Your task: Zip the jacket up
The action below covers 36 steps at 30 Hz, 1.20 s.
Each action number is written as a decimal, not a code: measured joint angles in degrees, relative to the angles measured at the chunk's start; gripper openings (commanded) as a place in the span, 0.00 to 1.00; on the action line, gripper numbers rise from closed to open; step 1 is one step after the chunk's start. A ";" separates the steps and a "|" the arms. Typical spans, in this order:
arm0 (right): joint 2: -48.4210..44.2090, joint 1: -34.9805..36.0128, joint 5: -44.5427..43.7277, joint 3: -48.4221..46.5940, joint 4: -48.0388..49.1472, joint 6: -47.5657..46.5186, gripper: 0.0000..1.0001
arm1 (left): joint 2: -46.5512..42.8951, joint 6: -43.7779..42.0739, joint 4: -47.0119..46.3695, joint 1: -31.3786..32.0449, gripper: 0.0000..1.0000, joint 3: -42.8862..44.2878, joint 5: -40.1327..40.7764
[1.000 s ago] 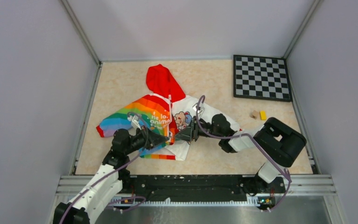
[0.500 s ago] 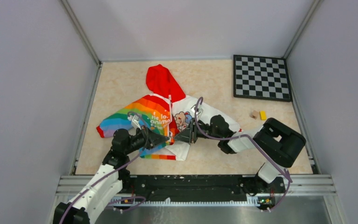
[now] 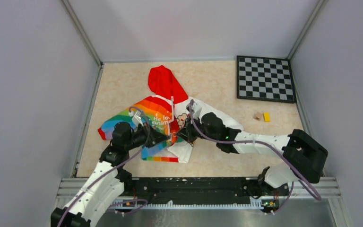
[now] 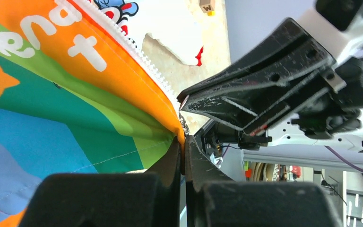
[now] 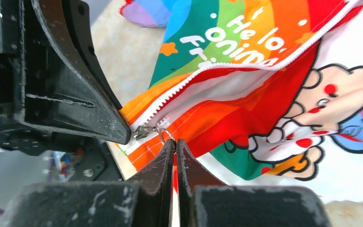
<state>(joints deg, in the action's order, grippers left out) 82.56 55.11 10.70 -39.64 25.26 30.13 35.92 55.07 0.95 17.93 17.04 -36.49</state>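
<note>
On table (image 3: 123, 85) centre, jacket (image 3: 156, 111) lies crumpled, hood toward far wall; bare top on both sides. L gripper (image 4: 183, 142) jaws clamped on rainbow hem at zip base. R gripper (image 5: 175, 142) jaws closed on zip pull's ring, tips near L's. Checkerboard (image 3: 265, 79) and 2 blocks (image 3: 262, 116) far right.

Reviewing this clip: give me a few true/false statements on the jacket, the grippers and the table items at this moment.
1. The left gripper is shut on the jacket's rainbow hem. True.
2. The jacket is fully zipped. False: the zipper pull sits near the bottom hem, with the teeth apart above it.
3. The right gripper is wide open. False: it is shut on the zipper pull's ring.
4. The checkerboard lies at the table's far right corner. True.
5. The yellow block rests on the jacket. False: it lies on the table, apart from the jacket.
</note>
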 measured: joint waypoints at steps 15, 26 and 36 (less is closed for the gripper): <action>7.54 11.50 -27.74 -13.05 -9.05 -38.16 0.00 | 8.50 -8.59 23.21 0.00 0.00 12.15 3.30; 21.16 9.25 -36.04 -23.54 -7.02 -48.33 0.00 | 6.10 -10.05 34.27 -0.04 0.00 13.81 6.40; 31.28 -1.97 -33.29 -34.95 -4.20 -53.13 0.00 | 1.62 -10.60 44.15 -0.04 0.00 19.19 8.74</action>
<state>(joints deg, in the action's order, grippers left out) 113.84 53.15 -22.59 -74.59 21.06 -23.00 37.54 44.47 45.10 17.89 36.23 -27.75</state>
